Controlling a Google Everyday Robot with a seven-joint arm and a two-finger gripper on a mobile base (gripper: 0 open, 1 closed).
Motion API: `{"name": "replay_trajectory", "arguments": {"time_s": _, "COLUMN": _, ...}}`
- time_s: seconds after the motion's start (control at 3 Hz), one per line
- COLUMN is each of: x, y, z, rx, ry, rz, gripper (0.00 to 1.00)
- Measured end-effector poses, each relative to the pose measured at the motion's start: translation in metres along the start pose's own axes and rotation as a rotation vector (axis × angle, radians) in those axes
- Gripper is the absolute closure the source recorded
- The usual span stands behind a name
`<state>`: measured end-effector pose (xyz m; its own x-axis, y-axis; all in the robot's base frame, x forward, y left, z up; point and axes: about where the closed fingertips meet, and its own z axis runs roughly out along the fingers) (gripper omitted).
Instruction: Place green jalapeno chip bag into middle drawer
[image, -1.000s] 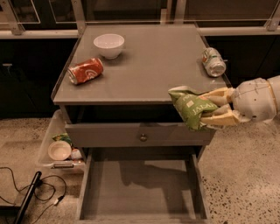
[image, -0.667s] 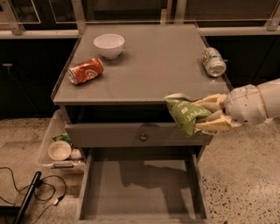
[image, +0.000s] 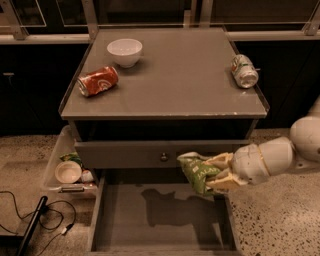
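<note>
My gripper (image: 212, 174) reaches in from the right and is shut on the green jalapeno chip bag (image: 195, 173). It holds the bag in the air above the right part of the open middle drawer (image: 125, 220), just in front of the closed drawer front with the small round knob (image: 163, 157). The drawer is pulled out, with a bare grey floor on which the bag and arm cast a shadow.
On the cabinet top (image: 175, 85) lie a white bowl (image: 124, 51), a red soda can on its side (image: 98, 81) and a green-and-white can (image: 244, 71). A clear bin with a cup (image: 67, 171) sits on the floor at left, with black cables (image: 35, 220).
My gripper has carried the chip bag down and to the left, from the level of the cabinet's top edge to just above the open drawer.
</note>
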<state>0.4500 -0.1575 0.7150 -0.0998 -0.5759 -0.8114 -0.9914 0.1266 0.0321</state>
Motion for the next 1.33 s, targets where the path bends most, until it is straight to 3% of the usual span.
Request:
{"name": "replay_trajectory", "arguments": {"time_s": 0.33, "x": 0.040, "y": -0.001, "z": 0.031, "rx": 0.010, "ry": -0.013, "rz": 0.021, "gripper": 1.00}}
{"name": "replay_trajectory", "arguments": {"time_s": 0.67, "x": 0.040, "y": -0.001, "z": 0.031, "rx": 0.010, "ry": -0.013, "rz": 0.021, "gripper": 1.00}}
{"name": "replay_trajectory", "arguments": {"time_s": 1.0, "x": 0.074, "y": -0.007, "z": 0.066, "rx": -0.021, "ry": -0.010, "rz": 0.087, "gripper": 1.00}}
{"name": "replay_trajectory", "arguments": {"time_s": 1.33, "x": 0.130, "y": -0.020, "z": 0.125, "rx": -0.048, "ry": 0.011, "rz": 0.147, "gripper": 1.00}}
